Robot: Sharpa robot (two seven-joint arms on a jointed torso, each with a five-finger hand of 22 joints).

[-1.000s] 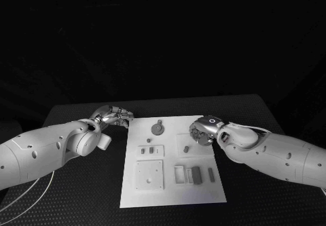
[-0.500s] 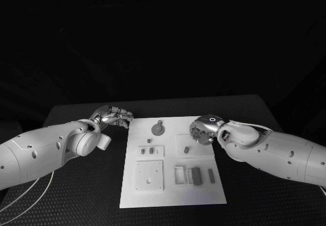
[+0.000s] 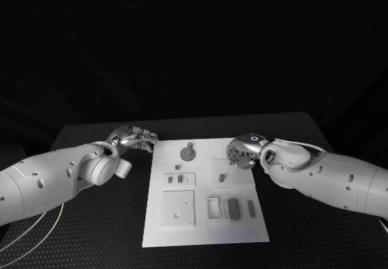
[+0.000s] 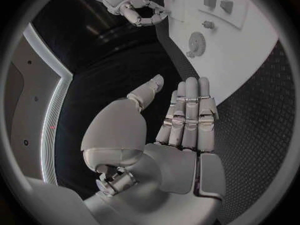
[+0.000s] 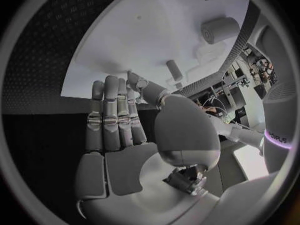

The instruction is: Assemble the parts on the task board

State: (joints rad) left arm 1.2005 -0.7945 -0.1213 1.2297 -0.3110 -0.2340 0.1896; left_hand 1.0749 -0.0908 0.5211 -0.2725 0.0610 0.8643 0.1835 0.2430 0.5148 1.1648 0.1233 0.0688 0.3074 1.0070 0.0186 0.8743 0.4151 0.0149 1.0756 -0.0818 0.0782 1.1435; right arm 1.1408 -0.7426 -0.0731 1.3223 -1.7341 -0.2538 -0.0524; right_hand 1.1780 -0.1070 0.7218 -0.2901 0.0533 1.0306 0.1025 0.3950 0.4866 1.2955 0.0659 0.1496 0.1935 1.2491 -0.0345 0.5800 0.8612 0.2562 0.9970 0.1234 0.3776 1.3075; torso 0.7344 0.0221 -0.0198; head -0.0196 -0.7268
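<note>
The white task board (image 3: 202, 224) lies in the middle of the black table. On it are a round gear-like part (image 3: 188, 153), a small peg (image 3: 221, 177), two little pieces in a recess (image 3: 179, 179), a square plate (image 3: 178, 207) and grey blocks (image 3: 234, 208). My left hand (image 3: 135, 137) hovers beside the board's far left corner, fingers straight and empty (image 4: 186, 117). My right hand (image 3: 243, 152) is over the board's far right edge, fingers extended, holding nothing (image 5: 119, 130). The right wrist view has the peg (image 5: 174, 69) just beyond its fingertips.
Black textured table (image 3: 89, 224) surrounds the board on all sides. A thin white cable (image 3: 32, 235) runs under my left arm at the near left. The left wrist view also takes in my right hand (image 4: 134, 7) beyond the board (image 4: 250, 55).
My right hand has drifted slightly toward the board's far right edge. The left hand and the parts have stayed put.
</note>
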